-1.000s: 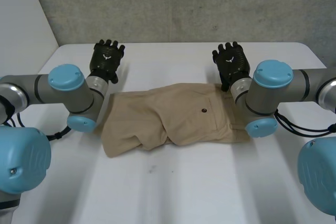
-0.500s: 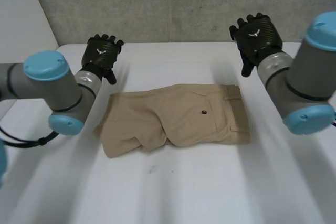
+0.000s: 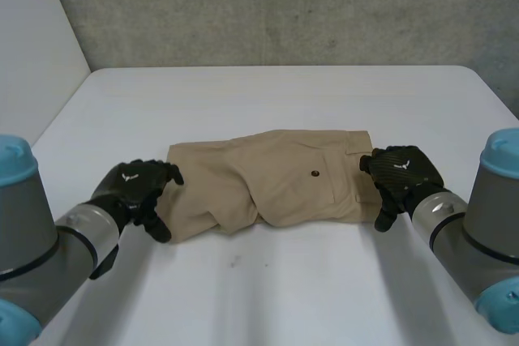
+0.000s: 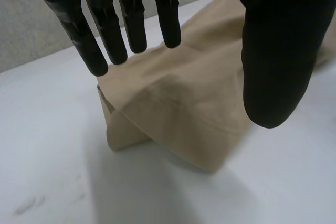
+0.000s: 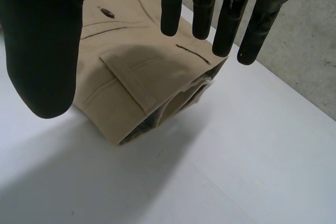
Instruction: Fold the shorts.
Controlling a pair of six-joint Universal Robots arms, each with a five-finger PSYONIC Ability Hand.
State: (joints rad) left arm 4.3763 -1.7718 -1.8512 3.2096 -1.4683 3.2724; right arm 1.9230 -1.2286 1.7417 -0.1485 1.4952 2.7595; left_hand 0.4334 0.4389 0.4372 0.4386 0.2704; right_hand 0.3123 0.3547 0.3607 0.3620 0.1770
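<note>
Tan shorts (image 3: 272,176) lie folded lengthwise across the middle of the white table, waistband to the right, leg ends to the left. My left hand (image 3: 134,190) hovers open over the leg-end edge, with its fingers (image 4: 131,22) straight above the shorts (image 4: 184,98) and apart from them. At the waistband end my right hand (image 3: 401,172) is open too. Its fingers (image 5: 202,6) hang above the waistband corner of the shorts (image 5: 136,72), and the thumb is spread wide.
The white table (image 3: 268,289) runs on in front of the shorts and behind them. A grey wall (image 3: 284,6) stands behind the table's far edge. Both forearms come in from the near corners.
Both hands have swung from the far side of the table to the near side and come down at the two ends of the shorts. The shorts lie as before.
</note>
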